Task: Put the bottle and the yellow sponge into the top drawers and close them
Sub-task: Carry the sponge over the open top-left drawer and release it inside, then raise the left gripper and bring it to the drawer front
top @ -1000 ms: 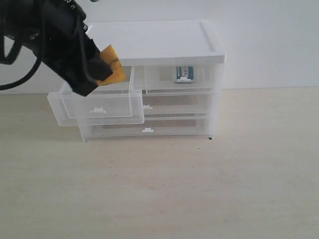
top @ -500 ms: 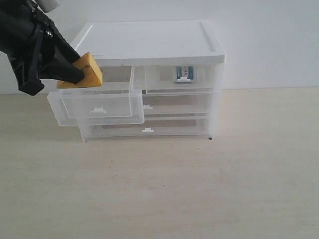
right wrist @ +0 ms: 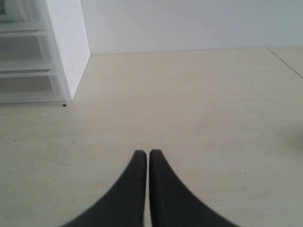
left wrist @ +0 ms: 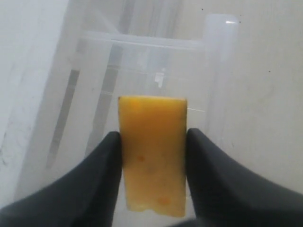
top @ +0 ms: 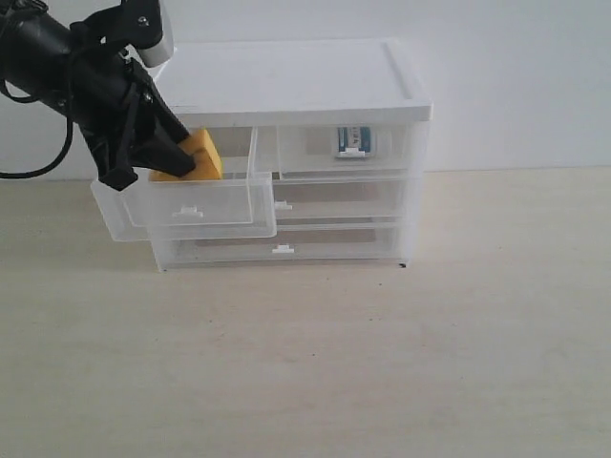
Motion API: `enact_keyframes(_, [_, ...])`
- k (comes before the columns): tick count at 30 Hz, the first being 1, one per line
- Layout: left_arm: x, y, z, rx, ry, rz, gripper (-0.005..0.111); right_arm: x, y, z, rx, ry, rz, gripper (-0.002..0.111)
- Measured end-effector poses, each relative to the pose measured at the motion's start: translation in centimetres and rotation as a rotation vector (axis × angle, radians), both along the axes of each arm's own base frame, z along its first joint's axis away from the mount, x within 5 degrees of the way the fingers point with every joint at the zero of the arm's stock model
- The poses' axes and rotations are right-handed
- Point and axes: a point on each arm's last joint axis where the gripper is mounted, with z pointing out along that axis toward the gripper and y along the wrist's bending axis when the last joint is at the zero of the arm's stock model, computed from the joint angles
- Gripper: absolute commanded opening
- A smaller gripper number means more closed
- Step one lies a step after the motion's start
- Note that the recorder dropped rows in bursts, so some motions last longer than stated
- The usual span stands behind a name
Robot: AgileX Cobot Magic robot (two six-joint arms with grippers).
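While the yellow sponge [top: 199, 153] is pinched between the fingers of the left gripper [left wrist: 152, 137], it hangs at upper left over the pulled-out left top drawer [top: 196, 202]. The bottle [top: 351, 141] lies inside the shut right top drawer [top: 310, 160]. The right gripper [right wrist: 144, 155] is closed on nothing. The next move is probably to lower and release the sponge, then push that drawer shut.

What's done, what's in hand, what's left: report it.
Done: the bottle lies inside the right top drawer, which is pushed shut. In hand: the left gripper is clamped on the yellow sponge at the mouth of the open left top drawer. Left: release the sponge, then push that drawer shut. The right gripper is shut and empty, above the table.
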Motion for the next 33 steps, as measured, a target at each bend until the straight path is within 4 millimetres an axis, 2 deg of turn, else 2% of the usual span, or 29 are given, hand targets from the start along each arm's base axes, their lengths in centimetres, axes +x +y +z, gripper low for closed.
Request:
enact_keyframes(12, [1.2, -0.2, -1.1, -0.01, -0.027, 0.034, 0.006, 0.0, 0.0, 0.0, 0.0, 0.0, 0.0, 0.0])
enact_keyframes(22, [1.3, -0.1, -0.9, -0.013, -0.037, 0.04, 0.049, 0.0, 0.0, 0.0, 0.0, 0.0, 0.0, 0.0])
enact_keyframes(33, [1.8, -0.1, -0.7, -0.034, -0.077, 0.088, 0.052, 0.0, 0.0, 0.0, 0.0, 0.0, 0.0, 0.0])
